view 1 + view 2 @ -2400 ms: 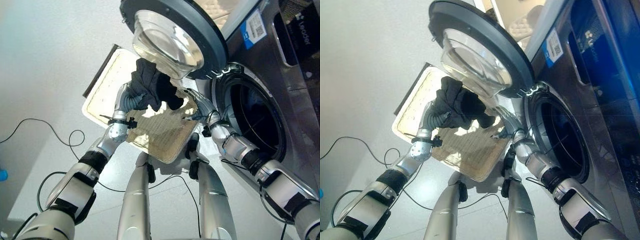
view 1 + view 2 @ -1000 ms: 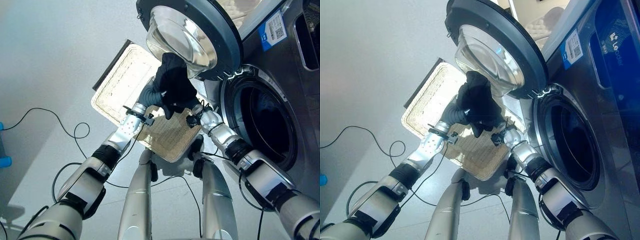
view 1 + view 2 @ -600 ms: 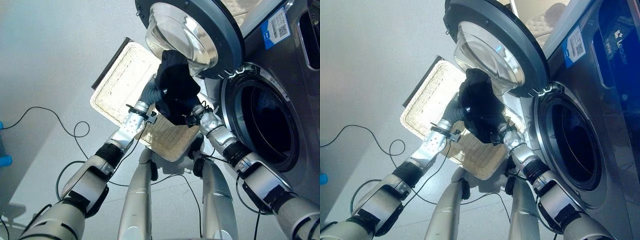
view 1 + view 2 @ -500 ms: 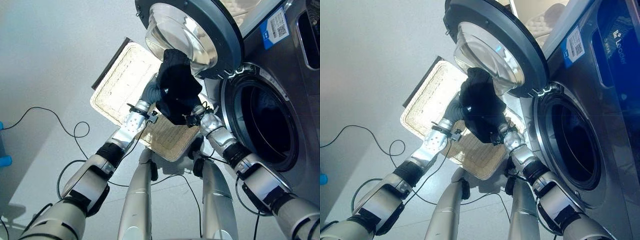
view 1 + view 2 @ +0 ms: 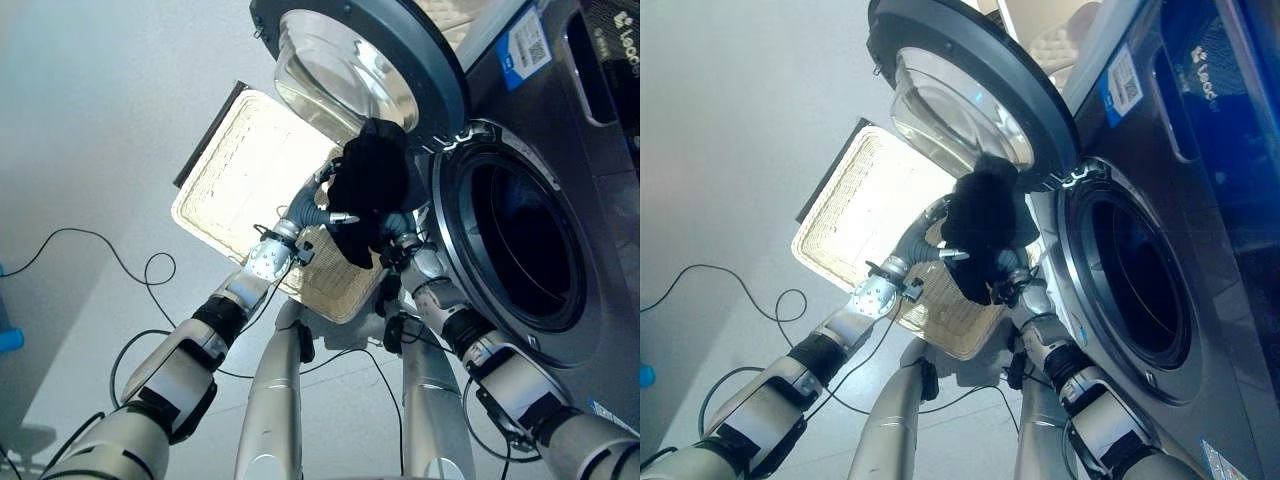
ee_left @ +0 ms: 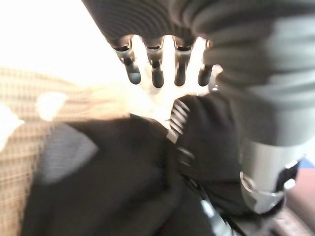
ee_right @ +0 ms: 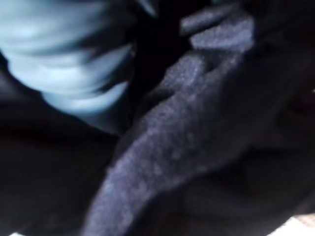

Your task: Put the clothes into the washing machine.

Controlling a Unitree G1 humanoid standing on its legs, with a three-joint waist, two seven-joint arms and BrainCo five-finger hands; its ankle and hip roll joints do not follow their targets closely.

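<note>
Carrying a bunched black garment (image 5: 368, 185) in its right hand, the robot has the drum opening (image 5: 525, 245) just beyond that hand (image 5: 400, 243), the nearer one. The left hand (image 6: 162, 69) shows straight fingers; the right's are buried in cloth, so I cannot tell.

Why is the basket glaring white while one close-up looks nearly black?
Left eye view: strong light washes out the wicker basket. Left wrist view: the same glare shines behind the fingers of the left hand. Right wrist view: the black garment lies close against the camera, blocking light.
</note>
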